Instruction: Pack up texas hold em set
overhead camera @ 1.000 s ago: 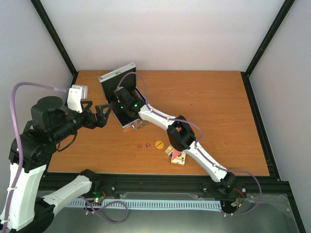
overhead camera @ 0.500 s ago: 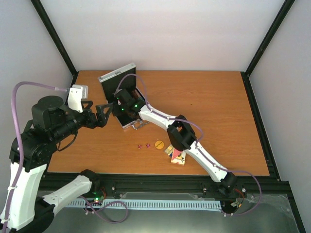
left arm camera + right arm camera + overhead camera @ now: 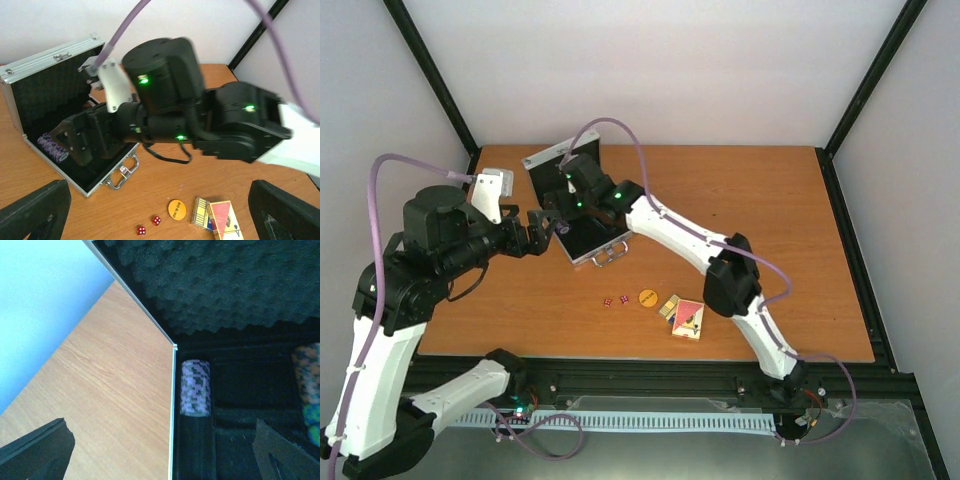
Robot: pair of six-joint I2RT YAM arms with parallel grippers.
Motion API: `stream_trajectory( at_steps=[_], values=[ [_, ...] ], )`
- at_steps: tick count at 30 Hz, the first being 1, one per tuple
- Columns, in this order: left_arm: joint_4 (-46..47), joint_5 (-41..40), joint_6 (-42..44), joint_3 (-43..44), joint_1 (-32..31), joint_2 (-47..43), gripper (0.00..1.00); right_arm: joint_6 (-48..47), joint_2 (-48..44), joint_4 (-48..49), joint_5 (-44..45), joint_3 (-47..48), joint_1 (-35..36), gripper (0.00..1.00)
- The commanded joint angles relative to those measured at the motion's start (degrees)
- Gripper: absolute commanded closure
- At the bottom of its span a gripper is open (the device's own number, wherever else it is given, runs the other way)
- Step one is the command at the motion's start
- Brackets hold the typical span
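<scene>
- Case [image 3: 552, 157], upper left of overhead view, open; purple chip stack [image 3: 195, 387] seated in a slot.
- Dice [image 3: 614, 300], orange button [image 3: 647, 297], card decks [image 3: 682, 316] loose at lower centre: not yet packed.
- Right gripper [image 3: 161, 442] spread, empty, above case; left gripper [image 3: 160, 217] spread, empty.

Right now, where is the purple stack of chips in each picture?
Top external: cannot be made out; the right arm reaches over the open case.
Left wrist: the purple chip stack lies at the left, below the middle, in the case's tray.
Right wrist: the purple chip stack is near the centre, in the slot beside the case's edge.
Shared landmark: the case's silver rim.
</scene>
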Motion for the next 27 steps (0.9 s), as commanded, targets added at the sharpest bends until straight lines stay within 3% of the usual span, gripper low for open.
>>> stream_trajectory(
  at_steps=[1,6,16,22,27],
  values=[
    [0.5,1.4,1.0,2.4,-0.4,1.5,0.0,4.9,-6.3,-11.5,4.7,-5.0,0.3,0.0],
    [0.7,2.4,0.6,2.2,-0.4,2.1,0.0,12.6,-17.0,-21.7,13.2,-19.9,-0.2,0.0],
    [-0.8,2.4,1.2,-2.4,-0.4,2.0,0.0,29.3,-42.9,-28.3,12.8,-59.0,-3.7,0.0],
    [0.8,4.3,0.0,-5.6,-0.4,2.1,0.0,33.0,-48.6,-27.5,7.5,-69.9,-3.8,0.12],
    [1.4,5.1,0.2,-7.0,-0.4,2.3,0.0,34.0,-46.9,-26.3,5.1,-70.7,-2.6,0.15]
  ],
)
